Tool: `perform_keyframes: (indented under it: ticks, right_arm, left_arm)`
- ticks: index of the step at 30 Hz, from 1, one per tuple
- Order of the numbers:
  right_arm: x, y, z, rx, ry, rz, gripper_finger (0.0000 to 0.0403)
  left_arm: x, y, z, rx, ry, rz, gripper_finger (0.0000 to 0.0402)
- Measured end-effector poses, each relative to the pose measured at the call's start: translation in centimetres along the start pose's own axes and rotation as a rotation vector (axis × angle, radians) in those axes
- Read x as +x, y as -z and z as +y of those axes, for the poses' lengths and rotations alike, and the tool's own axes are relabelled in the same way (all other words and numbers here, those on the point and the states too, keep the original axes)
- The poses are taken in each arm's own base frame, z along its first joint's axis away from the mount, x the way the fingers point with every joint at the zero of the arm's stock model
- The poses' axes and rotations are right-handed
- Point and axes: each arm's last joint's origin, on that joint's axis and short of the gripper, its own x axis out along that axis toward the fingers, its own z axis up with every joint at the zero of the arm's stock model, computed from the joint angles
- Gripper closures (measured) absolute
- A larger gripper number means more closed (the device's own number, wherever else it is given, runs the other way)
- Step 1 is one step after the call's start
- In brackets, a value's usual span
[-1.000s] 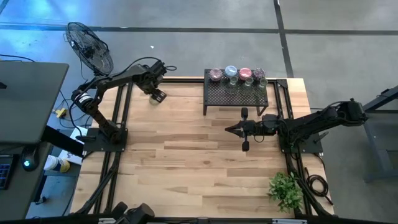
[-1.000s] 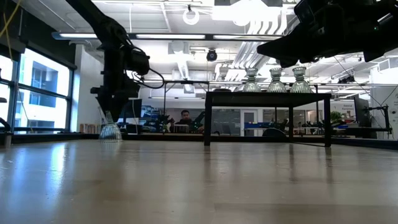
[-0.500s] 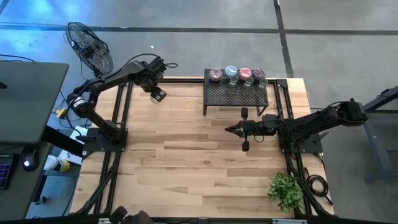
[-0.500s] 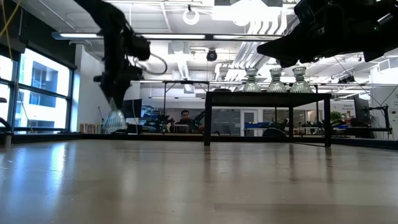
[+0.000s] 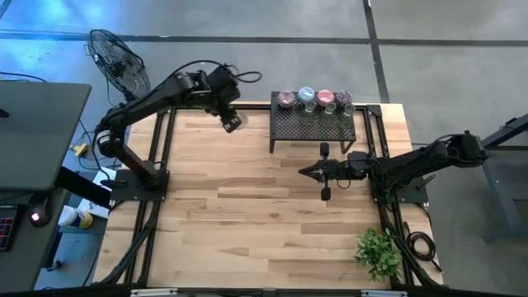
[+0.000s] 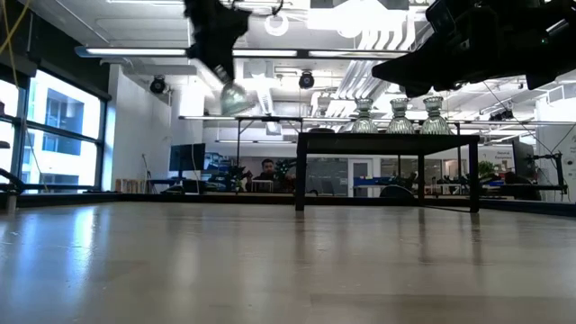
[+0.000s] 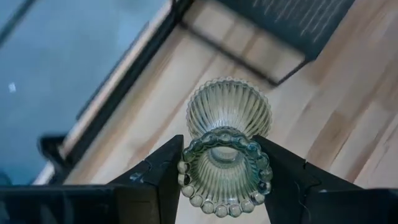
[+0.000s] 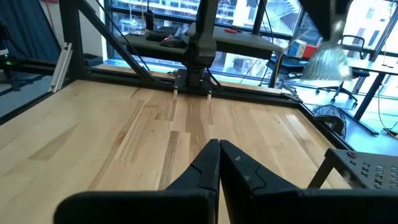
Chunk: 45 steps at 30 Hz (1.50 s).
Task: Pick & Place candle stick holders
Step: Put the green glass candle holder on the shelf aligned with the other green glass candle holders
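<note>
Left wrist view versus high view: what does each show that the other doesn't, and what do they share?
Only the left wrist view shows the grip in detail: the left gripper has a finger on each side of a ribbed, bead-rimmed green candle stick holder.

Only the high view shows the whole layout: three more holders on the black mesh rack, the right gripper waiting shut over the table's middle, a plant and a fan.

Both show the left gripper over the wooden table near the rack.
</note>
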Motion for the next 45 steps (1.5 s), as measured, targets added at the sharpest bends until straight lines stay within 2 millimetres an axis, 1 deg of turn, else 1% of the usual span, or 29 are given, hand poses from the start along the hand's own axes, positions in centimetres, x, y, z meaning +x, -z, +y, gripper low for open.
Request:
perform_keyframes:
  ticks: [3,6,8,12,16,19,24,28,30,32,36,42,45]
  right_arm:
    - [0.0,0.0,0.0,-0.007,0.004,0.0,0.0401]
    - [0.0,-0.1,0.0,-0.01,0.005,-0.008,0.0402]
    - [0.0,-0.1,0.0,-0.01,0.005,-0.01,0.0401]
    - [0.0,-0.1,0.0,-0.018,0.005,-0.011,0.0402]
    - [0.0,-0.1,0.0,-0.017,0.005,-0.011,0.0401]
    - [0.0,-0.1,0.0,-0.017,0.005,-0.01,0.0402]
    - [0.0,-0.1,0.0,-0.017,0.002,-0.009,0.0401]
    - [0.0,-0.1,0.0,-0.018,0.002,-0.007,0.0402]
    - [0.0,-0.1,0.0,-0.018,0.002,-0.007,0.0402]
    - [0.0,-0.1,0.0,-0.018,0.002,-0.007,0.0401]
    - [0.0,-0.1,0.0,-0.018,0.001,-0.008,0.0402]
    - [0.0,-0.1,0.0,-0.018,0.001,-0.008,0.0401]
    - [0.0,-0.1,0.0,-0.018,0.001,-0.008,0.0402]
  left_arm:
    - [-0.5,-2.1,-1.4,0.053,0.022,-0.05,0.0237]
    - [-0.1,-4.0,-2.8,0.122,0.045,-0.066,0.0237]
    - [0.4,-5.5,-3.8,0.178,0.074,-0.088,0.0237]
    - [2.2,-7.7,-5.7,0.278,0.084,-0.123,0.0237]
    - [4.4,-9.1,-7.4,0.352,0.095,-0.136,0.0237]
    - [5.7,-9.6,-8.1,0.392,0.074,-0.129,0.0237]
    - [7.4,-9.9,-8.3,0.392,0.04,-0.121,0.0237]
    - [7.6,-10.0,-8.4,0.387,0.035,-0.129,0.0237]
    - [8.0,-10.3,-8.5,0.374,0.033,-0.148,0.0237]
    - [8.4,-10.2,-8.3,0.366,0.023,-0.126,0.0237]
    - [9.4,-10.3,-8.4,0.358,0.016,-0.119,0.0237]
    - [9.3,-10.5,-8.4,0.345,-0.002,-0.139,0.0227]
    - [9.4,-10.5,-8.0,0.33,-0.004,-0.137,0.0226]
